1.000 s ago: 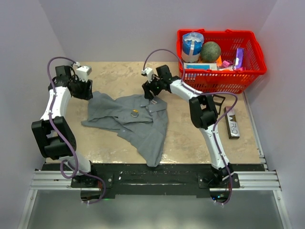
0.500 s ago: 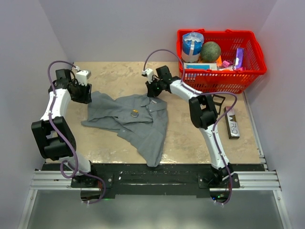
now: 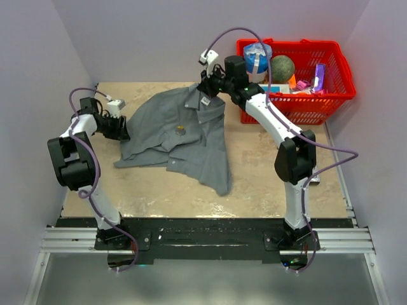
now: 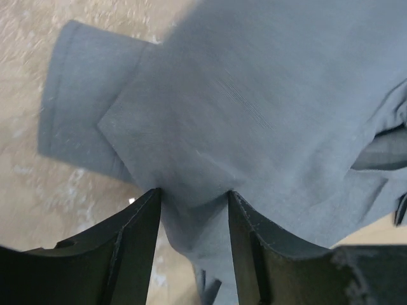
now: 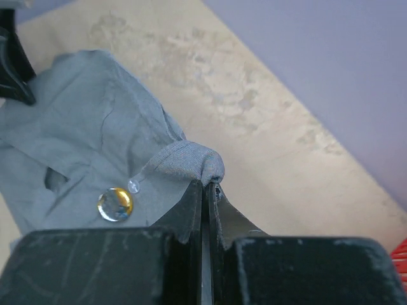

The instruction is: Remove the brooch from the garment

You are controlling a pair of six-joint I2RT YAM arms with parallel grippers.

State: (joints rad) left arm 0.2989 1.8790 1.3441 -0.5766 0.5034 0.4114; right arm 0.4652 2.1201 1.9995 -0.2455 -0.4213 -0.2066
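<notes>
Grey garment (image 3: pixel 191 149) at centre frame, gold brooch (image 3: pixel 180 130) on it: right claw (image 5: pixel 208 185) pinches its collar shut, left claw (image 4: pixel 194 198) straddles its left edge

The garment (image 3: pixel 184 140) is plain mid-grey, with a small pale button (image 5: pixel 134 185). The brooch (image 3: pixel 180 131) is glossy gold-yellow. The worktop (image 3: pixel 267 171) is beige, mottled with paler patches. The basket (image 3: pixel 289 109) is bright red, and the walls (image 3: pixel 159 38) are pale lilac.
</notes>
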